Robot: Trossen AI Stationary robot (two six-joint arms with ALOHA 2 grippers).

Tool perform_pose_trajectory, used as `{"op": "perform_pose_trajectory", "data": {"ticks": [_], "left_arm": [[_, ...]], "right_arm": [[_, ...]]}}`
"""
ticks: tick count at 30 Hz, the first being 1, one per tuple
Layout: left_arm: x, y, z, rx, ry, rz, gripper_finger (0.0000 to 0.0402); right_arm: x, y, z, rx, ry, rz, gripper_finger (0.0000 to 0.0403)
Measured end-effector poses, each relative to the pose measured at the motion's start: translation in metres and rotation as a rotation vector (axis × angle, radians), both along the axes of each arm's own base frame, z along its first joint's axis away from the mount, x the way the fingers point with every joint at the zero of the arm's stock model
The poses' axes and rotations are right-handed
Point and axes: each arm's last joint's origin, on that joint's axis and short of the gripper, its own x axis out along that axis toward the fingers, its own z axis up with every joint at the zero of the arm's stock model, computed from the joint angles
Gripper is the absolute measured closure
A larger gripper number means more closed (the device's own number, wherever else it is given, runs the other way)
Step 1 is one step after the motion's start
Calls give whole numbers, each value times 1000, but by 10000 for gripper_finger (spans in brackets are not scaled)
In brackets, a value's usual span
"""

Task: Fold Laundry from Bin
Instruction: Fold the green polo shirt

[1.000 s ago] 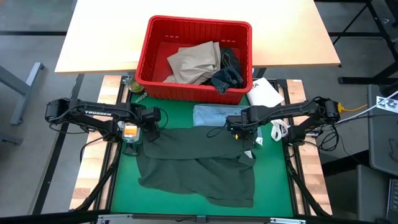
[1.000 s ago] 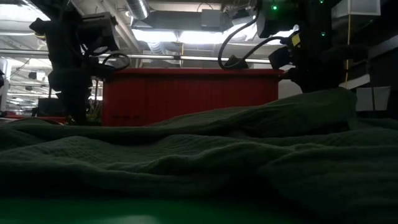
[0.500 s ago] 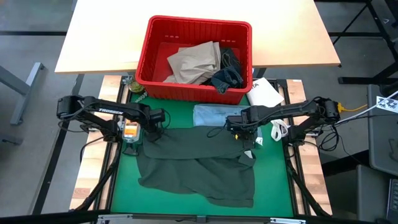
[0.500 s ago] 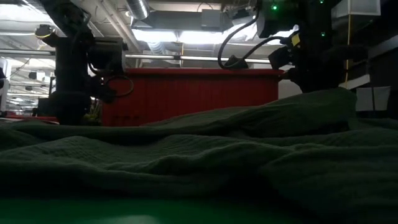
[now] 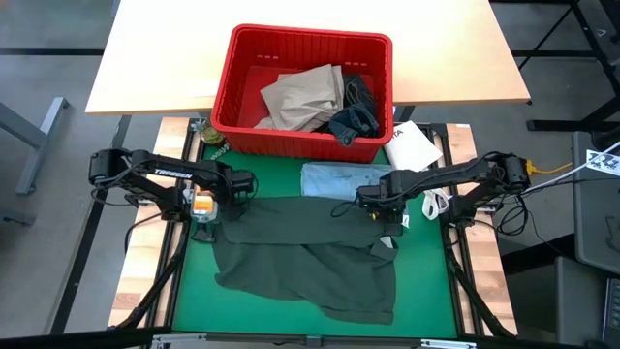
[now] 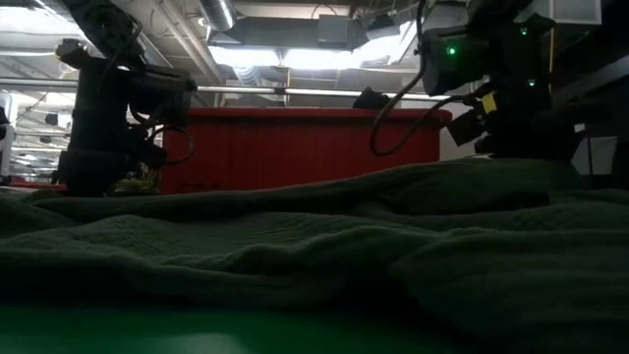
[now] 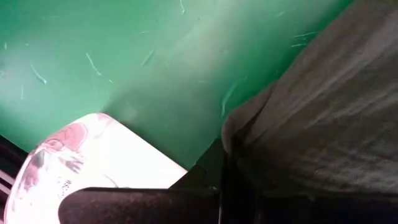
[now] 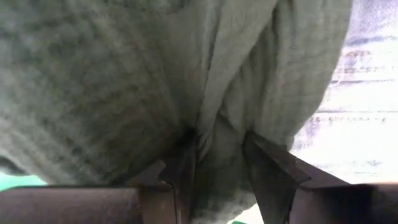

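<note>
From above, the red bin (image 5: 302, 89) sits on a pale wooden table (image 5: 155, 58), its ribbed slotted walls ending in a rolled rim. Inside lie crumpled tan trousers (image 5: 302, 97) and, beside them toward the right wall, dark blue jeans (image 5: 356, 114). In front of the bin, a green mat (image 5: 192, 281) carries a dark green garment (image 5: 310, 257) spread out with wrinkles, and a folded light blue garment (image 5: 334, 179) lies between it and the bin. A white flat packet (image 5: 411, 145) rests just right of the bin's corner. The left gripper (image 5: 235, 199) is at the green garment's upper left corner; the right gripper (image 5: 380, 206) is at its upper right corner.

The low view, level with the mat, shows only the bin's solid-looking red side (image 6: 300, 149) and a small dark bit of the jeans above its rim. The green garment (image 6: 314, 265) fills the foreground as soft knitted ridges, with both arms standing dark at either side.

The left wrist view shows the bare green mat (image 7: 124, 56) flecked with lint, and the garment's edge (image 7: 323, 124) pinched in the closed left fingers (image 7: 227, 186). A white rounded part sits alongside.

The right wrist view shows the coarse knit weave close up: a bunched fold of the green garment (image 8: 124, 87) lies between the open right fingers (image 8: 273, 174), with the light blue fabric (image 8: 360, 112) behind.
</note>
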Motion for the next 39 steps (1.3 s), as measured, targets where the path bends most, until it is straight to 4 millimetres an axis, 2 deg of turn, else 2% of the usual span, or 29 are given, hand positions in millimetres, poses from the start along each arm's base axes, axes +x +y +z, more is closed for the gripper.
{"op": "perform_pose_trajectory", "data": {"ticks": [10, 15, 22, 39], "left_arm": [[3, 1, 4, 14, -8, 5, 372], [11, 4, 22, 38, -27, -14, 366], [11, 4, 46, 50, 6, -31, 365], [25, 8, 77, 62, -47, -82, 365]], "right_arm": [[-3, 0, 2, 8, 11, 4, 265], [-2, 0, 13, -12, 22, 9, 265], [-2, -2, 26, -68, 12, 16, 265], [4, -3, 34, -106, -25, 89, 265]]}}
